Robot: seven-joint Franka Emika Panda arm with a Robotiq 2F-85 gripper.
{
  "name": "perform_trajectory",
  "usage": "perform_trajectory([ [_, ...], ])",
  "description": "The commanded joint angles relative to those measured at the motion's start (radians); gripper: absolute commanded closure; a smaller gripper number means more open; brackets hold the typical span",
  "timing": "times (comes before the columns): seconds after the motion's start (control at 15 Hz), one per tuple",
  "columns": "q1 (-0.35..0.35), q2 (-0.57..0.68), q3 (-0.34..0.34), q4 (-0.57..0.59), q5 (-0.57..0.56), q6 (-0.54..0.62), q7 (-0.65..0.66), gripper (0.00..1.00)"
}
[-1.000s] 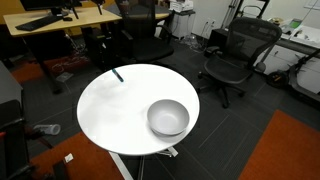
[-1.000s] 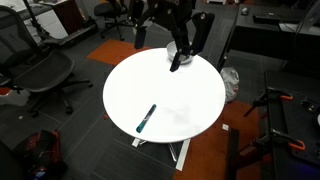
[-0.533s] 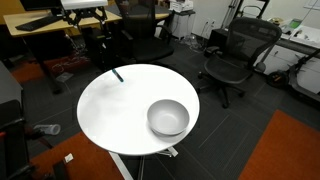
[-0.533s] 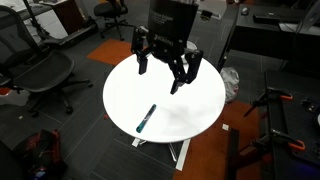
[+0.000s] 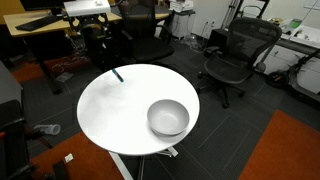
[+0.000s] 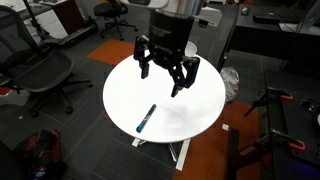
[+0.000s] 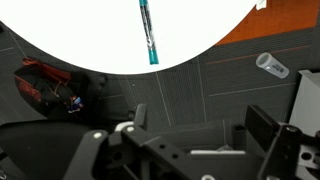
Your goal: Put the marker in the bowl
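The marker (image 5: 118, 74) is a thin dark teal pen lying flat near the table's edge, well apart from the bowl. It also shows in an exterior view (image 6: 147, 117) and at the top of the wrist view (image 7: 148, 30). The light-grey bowl (image 5: 168, 117) stands upright and empty on the opposite side of the round white table (image 5: 115, 110). It is partly hidden behind the arm in an exterior view and out of the wrist view. My gripper (image 6: 164, 78) hangs open and empty high above the table, with its fingers spread. Its fingers show at the bottom of the wrist view (image 7: 200, 128).
Black office chairs (image 5: 232, 55) stand around the table on dark carpet with an orange patch (image 5: 290, 150). Wooden desks (image 5: 60, 20) stand behind. Another chair (image 6: 45, 75) and a red object on the floor (image 6: 40, 150) are beside the table.
The gripper has come down, with both fingers still spread. Marker and bowl have not moved.
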Motion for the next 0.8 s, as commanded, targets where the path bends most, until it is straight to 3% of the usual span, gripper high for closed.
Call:
perform_trajectory([
  [0.0, -0.031, 0.011, 0.035, 0.002, -0.002, 0.023, -0.005, 0.0],
  [0.33, -0.037, 0.062, 0.047, 0.02, -0.052, 0.072, -0.027, 0.0],
  [0.73, -0.034, 0.144, 0.032, 0.058, -0.213, 0.097, 0.023, 0.0],
])
